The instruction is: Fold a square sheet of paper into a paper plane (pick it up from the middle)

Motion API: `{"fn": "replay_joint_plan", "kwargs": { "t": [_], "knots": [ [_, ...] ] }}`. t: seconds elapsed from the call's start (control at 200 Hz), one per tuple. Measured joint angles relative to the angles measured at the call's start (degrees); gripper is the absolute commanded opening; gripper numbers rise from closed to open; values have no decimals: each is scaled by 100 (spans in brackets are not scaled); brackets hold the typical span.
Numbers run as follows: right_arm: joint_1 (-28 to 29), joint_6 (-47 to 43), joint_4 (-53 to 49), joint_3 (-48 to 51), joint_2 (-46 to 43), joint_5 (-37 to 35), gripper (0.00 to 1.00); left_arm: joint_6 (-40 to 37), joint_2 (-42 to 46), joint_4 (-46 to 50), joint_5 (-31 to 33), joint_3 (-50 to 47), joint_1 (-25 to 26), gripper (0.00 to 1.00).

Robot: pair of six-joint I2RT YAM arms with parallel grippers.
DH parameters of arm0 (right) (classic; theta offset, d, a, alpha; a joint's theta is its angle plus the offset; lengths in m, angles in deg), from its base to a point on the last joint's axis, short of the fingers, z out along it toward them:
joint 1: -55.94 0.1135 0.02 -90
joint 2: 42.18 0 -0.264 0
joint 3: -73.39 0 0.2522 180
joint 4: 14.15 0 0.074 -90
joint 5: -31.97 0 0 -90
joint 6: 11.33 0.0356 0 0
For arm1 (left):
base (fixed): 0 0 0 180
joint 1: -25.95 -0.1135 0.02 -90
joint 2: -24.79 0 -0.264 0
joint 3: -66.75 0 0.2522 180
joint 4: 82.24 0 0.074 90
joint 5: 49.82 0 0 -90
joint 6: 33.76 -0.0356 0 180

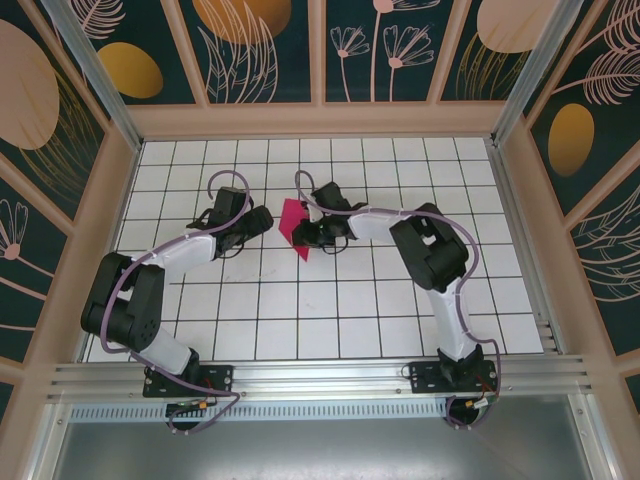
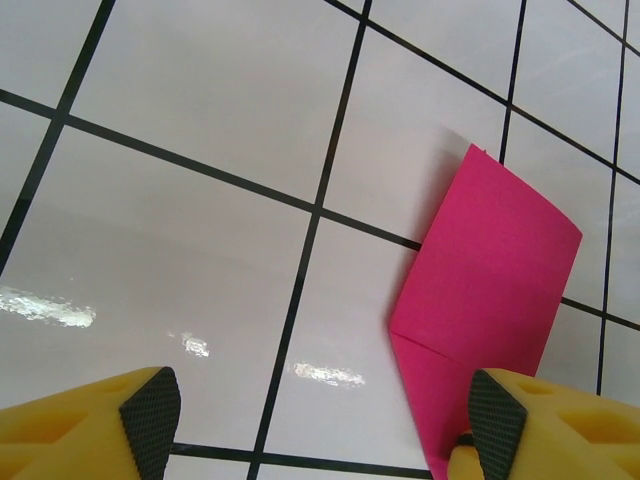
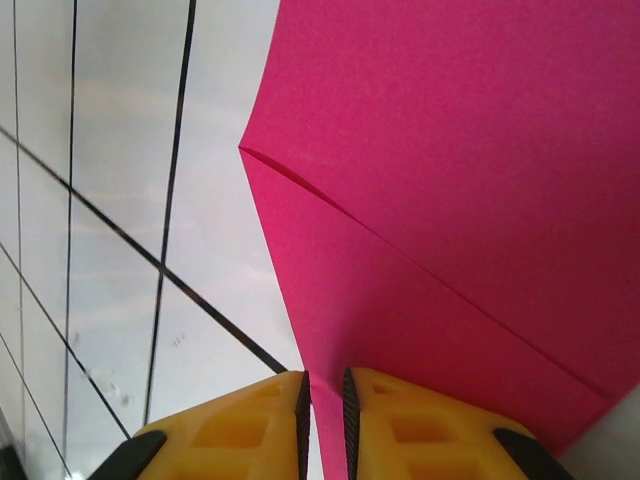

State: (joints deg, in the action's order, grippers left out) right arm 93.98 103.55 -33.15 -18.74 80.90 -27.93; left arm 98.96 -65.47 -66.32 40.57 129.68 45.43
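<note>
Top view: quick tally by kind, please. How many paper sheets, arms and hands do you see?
pink paper sheet: 1
arms: 2, left arm and right arm
hands: 2, left hand open, right hand part open at the sheet
Total: 5

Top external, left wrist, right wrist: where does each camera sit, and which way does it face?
Top external: above and behind the arm bases, looking down at the gridded table; both arms show, left gripper and right gripper flanking the pink paper sheet.
Left wrist: on the left arm, facing down along its open yellow fingers at tiles and the sheet.
Right wrist: on the right arm, close up, its fingers part open at the sheet's edge.
Shared: all three see the pink sheet.
</note>
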Motion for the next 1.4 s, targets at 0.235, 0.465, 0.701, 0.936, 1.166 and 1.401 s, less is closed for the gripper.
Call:
{"fn": "replay_joint_plan", "kwargs": {
  "t": [0.235, 0.465, 0.701, 0.936, 1.166, 1.401],
  "knots": [
    [-492, -1825, -844, 540, -568, 245, 22, -22, 33, -76, -151, -17, 0, 79],
    [-664, -1987, -1014, 905, -1523, -4, 28, 4, 120, -278, -321, -142, 0, 80],
    [-234, 490, -13, 1757, -2168, -782, 27, 304, 166, -649, -509, -402, 0, 80],
    [-177, 1493, 297, 1810, -1836, -1228, 26, 409, 166, -835, -643, -404, 0, 81],
    [-195, 1602, 267, 1574, -1294, -1709, 26, 474, 166, -962, -817, -452, 0, 81],
    [-210, 568, 660, 1604, -1143, -1440, 23, 540, 162, -1058, -1108, -490, 0, 81]
  ]
}}
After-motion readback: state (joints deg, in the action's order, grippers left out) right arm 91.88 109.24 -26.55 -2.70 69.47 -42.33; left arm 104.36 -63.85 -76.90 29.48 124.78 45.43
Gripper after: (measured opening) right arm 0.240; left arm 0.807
